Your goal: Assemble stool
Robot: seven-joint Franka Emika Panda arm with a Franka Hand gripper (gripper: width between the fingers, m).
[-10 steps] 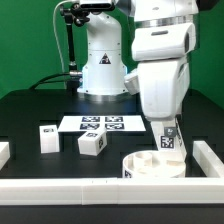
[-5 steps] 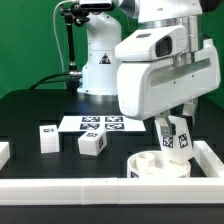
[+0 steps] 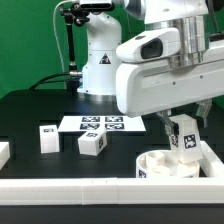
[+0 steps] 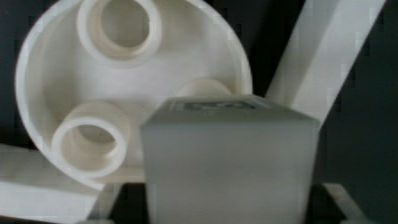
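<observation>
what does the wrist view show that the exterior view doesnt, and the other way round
Only the wrist view: a close look into two round sockets in the white round plastic seat. Only the exterior view: two loose white block legs, the marker board and the gripper itself. Both: the seat and the tagged white block leg that the gripper holds.

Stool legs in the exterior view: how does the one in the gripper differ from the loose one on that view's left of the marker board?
The held leg is clamped in the gripper over the seat; the loose leg stands free on the black table. The held leg leans slightly; the loose leg is upright. Both are white tagged blocks.
</observation>
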